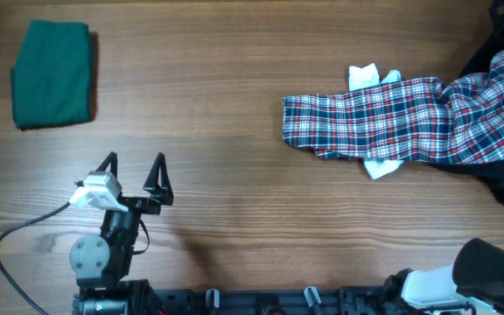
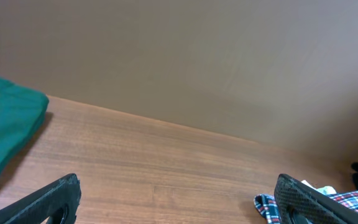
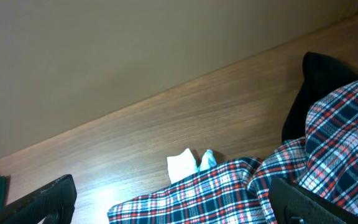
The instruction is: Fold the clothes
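Overhead: green garment (image 1: 52, 74) folded, left; plaid shirt (image 1: 383, 122) spread, right.

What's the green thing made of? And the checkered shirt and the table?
The green thing looks like soft matte cloth, maybe cotton: it lies folded with rounded edges. The checkered shirt looks like thin woven fabric: it wrinkles and drapes. The table looks like wood or wood-look laminate: grain lines, slight sheen.

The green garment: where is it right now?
In the overhead view the green garment lies folded at the far left of the table, beyond the left gripper and well apart from the plaid shirt on the right.
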You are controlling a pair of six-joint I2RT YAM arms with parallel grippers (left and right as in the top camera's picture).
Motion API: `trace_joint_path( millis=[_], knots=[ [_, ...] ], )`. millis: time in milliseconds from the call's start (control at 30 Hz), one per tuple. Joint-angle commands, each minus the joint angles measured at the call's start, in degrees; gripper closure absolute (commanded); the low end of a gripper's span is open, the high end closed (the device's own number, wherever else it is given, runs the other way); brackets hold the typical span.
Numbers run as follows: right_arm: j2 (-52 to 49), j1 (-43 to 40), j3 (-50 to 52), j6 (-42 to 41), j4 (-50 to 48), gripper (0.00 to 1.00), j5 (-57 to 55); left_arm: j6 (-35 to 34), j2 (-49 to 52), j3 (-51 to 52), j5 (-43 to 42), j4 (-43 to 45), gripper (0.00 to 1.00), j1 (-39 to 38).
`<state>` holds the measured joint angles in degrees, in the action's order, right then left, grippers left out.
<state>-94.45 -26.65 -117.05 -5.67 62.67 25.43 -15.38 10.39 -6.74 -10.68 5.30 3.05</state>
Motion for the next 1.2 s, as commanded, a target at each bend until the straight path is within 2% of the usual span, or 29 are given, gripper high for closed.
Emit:
trace_joint_path(
  millis=[0,567,1167],
  knots=[
    [-0.48,0.13,-0.59,1.05,-0.04,0.00,-0.39,-0.35,-1.84,2.34,0.92,-0.26,0.00,-0.31],
    [-0.48,0.13,-0.59,1.05,-0.04,0.00,-0.39,-0.31,-8.87,6.40,1.81,-8.79,0.00,0.46],
    [-0.48,0.13,-0.59,1.07,-0.04,0.00,-0.39,-0.11,-10.12,6.40,2.43,-8.98,0.00,0.55]
  ],
)
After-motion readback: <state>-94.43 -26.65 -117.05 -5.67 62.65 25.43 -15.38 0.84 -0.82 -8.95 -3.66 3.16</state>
